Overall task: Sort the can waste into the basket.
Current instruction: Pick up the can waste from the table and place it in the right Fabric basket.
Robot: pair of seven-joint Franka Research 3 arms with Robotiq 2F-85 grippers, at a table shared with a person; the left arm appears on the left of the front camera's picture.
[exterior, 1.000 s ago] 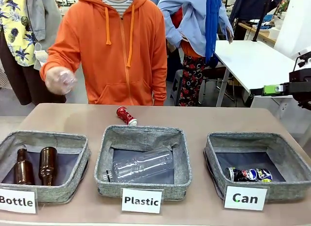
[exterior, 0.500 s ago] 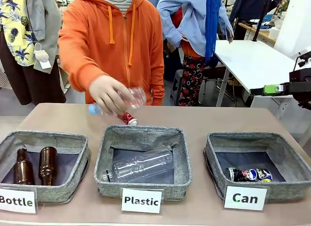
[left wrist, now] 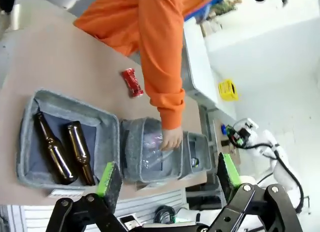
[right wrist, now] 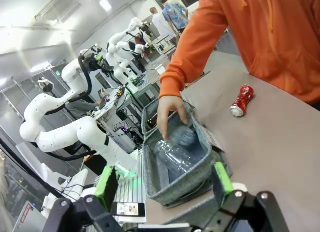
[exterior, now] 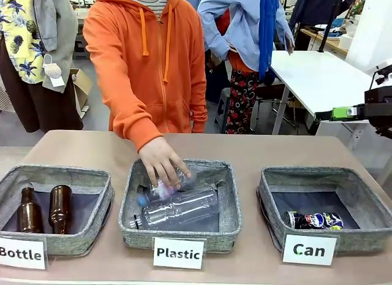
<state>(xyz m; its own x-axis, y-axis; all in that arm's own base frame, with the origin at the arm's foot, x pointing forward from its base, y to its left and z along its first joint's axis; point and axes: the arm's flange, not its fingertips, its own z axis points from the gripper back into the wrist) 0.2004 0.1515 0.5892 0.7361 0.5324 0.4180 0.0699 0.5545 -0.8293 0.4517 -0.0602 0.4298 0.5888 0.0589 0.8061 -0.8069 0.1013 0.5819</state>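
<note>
A dark crushed can [exterior: 313,220] with blue, white and green print lies inside the grey basket [exterior: 264,188] labelled "Can" at the front right. A red crushed can [left wrist: 132,82] lies on the bare table behind the middle basket, near the person; it shows again as the red can [right wrist: 241,101] in the right wrist view. The person's forearm hides it in the front view. My left gripper [left wrist: 169,174] hangs open high above the baskets, holding nothing. My right gripper [right wrist: 163,182] is open and empty too, and the right gripper [exterior: 343,113] sits raised at the right edge, behind the Can basket.
The person's hand [exterior: 160,163] presses a clear plastic bottle [exterior: 177,208] into the middle basket [exterior: 229,227] labelled "Plastic". Two brown bottles [exterior: 44,209] lie in the left basket [exterior: 101,227] labelled "Bottle". Bare tabletop [exterior: 263,150] lies behind the baskets.
The person's hand has carried a clear bottle from the upper left down into the Plastic basket, and the arm now covers the red can in the front view. Only my left gripper has moved.
</note>
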